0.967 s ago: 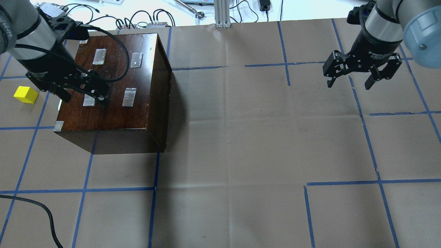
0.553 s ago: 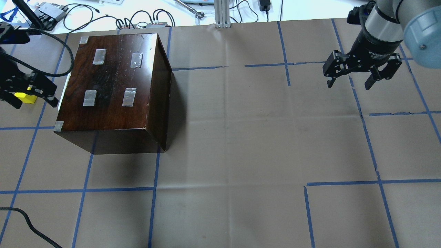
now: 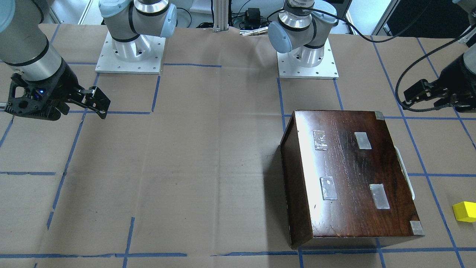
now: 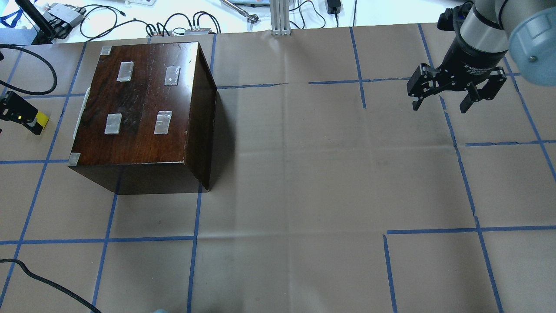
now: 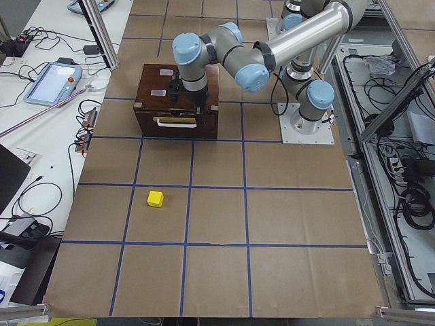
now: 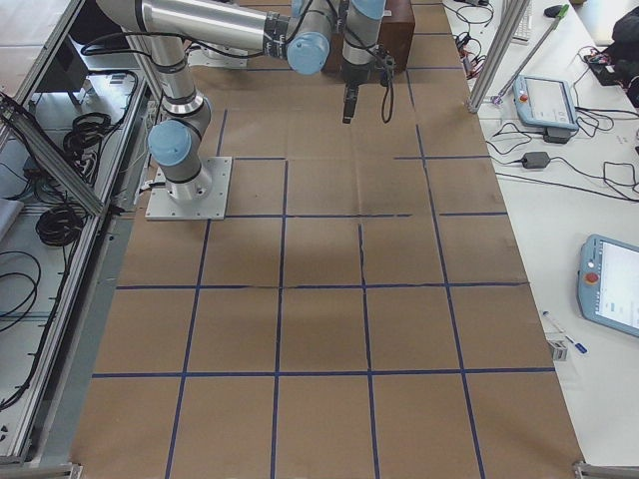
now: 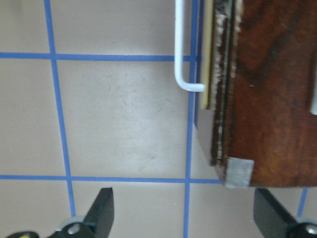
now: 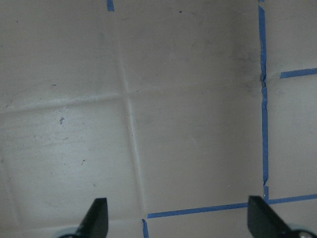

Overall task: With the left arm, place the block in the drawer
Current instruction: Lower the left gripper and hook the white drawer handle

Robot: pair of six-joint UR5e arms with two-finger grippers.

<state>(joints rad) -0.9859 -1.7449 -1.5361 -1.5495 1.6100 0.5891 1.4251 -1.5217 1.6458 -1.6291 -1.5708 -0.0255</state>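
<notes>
- The left fingers (image 7: 102, 210) are seen spread wide and empty above the desk (image 4: 304, 174). Overhead they are cut off at the edge.
- The block (image 3: 465, 211) is found on the desk, apart from the cabinet (image 4: 139, 95) on its drawer side, and is half hidden overhead. It is judged light, stiff and smooth, best gripped across two opposite flat faces.
- The drawer (image 7: 208, 49) is shut. Only its front edge and white handle (image 7: 177, 49) are shown.
- The right fingers (image 8: 97, 218) are spread open, empty.
</notes>
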